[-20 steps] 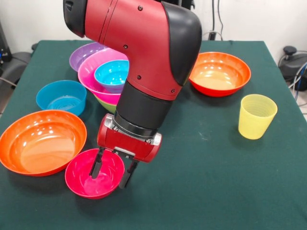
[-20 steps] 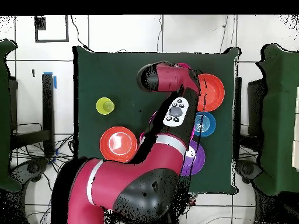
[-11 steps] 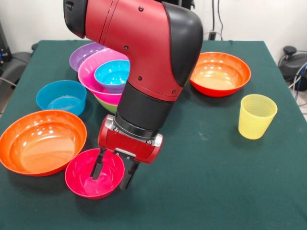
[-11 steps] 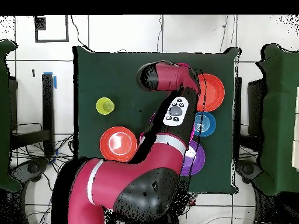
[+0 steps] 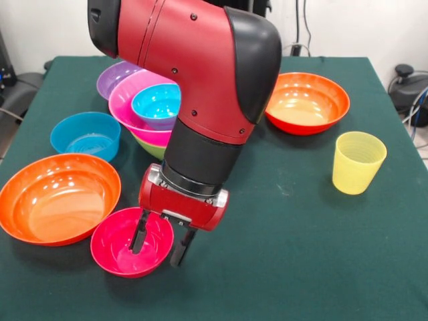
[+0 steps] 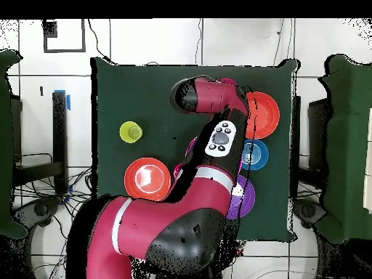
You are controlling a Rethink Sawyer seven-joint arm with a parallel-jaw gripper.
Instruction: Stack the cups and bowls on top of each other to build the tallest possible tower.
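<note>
The gripper point(image 5: 159, 243) straddles the right rim of the red-pink bowl point(image 5: 120, 249) (one of its fingers point(image 5: 140, 233) inside, one outside), beside an orange bowl point(image 5: 57, 198) on the tabletop point(image 5: 287, 254).

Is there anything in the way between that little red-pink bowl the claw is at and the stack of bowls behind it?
Nothing visible blocks it. The gripper straddles the red-pink bowl's rim, and bare cloth lies between it and the tower.

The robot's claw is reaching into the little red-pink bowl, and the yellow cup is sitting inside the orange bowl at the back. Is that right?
Not quite. The gripper does straddle the rim of the red-pink bowl, one finger inside. But the yellow cup stands by itself on the green table, apart from the orange bowl. The front view shows it.
</note>
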